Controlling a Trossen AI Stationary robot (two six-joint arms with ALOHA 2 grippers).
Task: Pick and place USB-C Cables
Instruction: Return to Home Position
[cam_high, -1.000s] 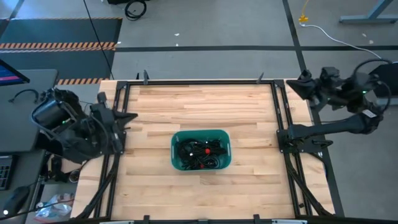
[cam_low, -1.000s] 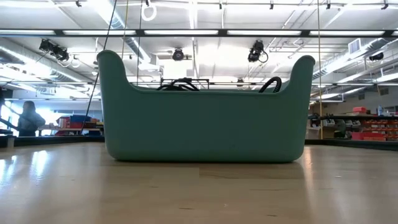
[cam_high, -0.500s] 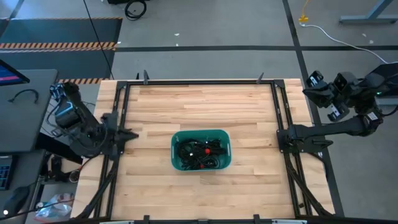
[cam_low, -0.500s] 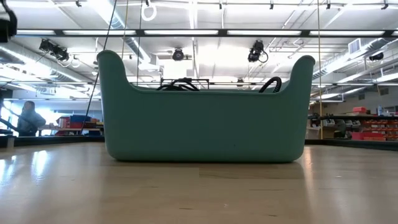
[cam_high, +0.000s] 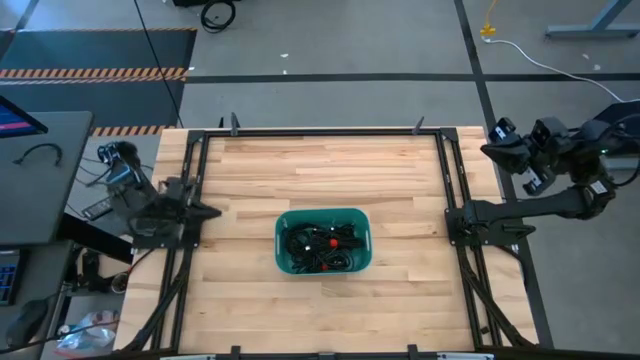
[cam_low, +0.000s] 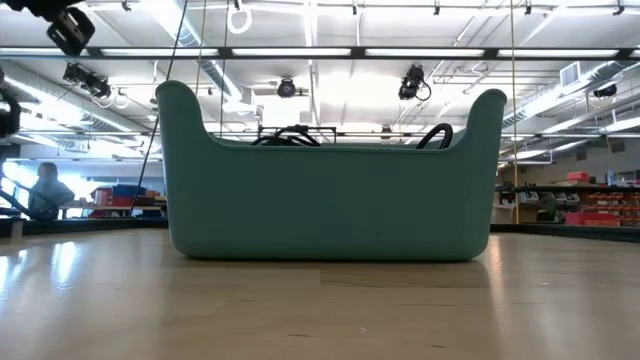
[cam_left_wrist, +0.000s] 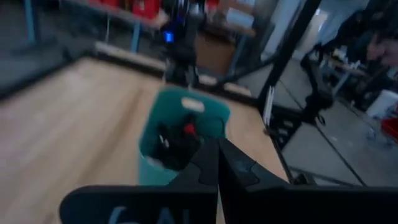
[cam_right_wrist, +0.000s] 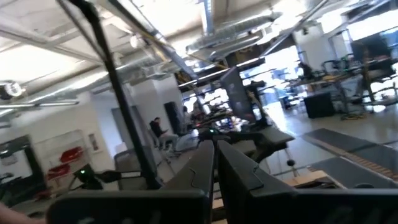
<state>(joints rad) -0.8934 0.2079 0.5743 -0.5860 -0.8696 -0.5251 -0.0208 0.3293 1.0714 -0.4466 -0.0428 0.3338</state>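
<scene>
At the table's (cam_high: 250, 170) left edge the left gripper (cam_left_wrist: 217, 149) is held with its jaws pressed together, nothing between them. Ahead of those jaws, well apart, one green bin (cam_high: 283, 225) is set, and one tangle of black USB-C cables (cam_high: 322, 250), too knotted to be counted, is heaped inside it. Off the right edge the right gripper (cam_right_wrist: 214, 146) is raised, its jaws likewise closed on nothing.
</scene>
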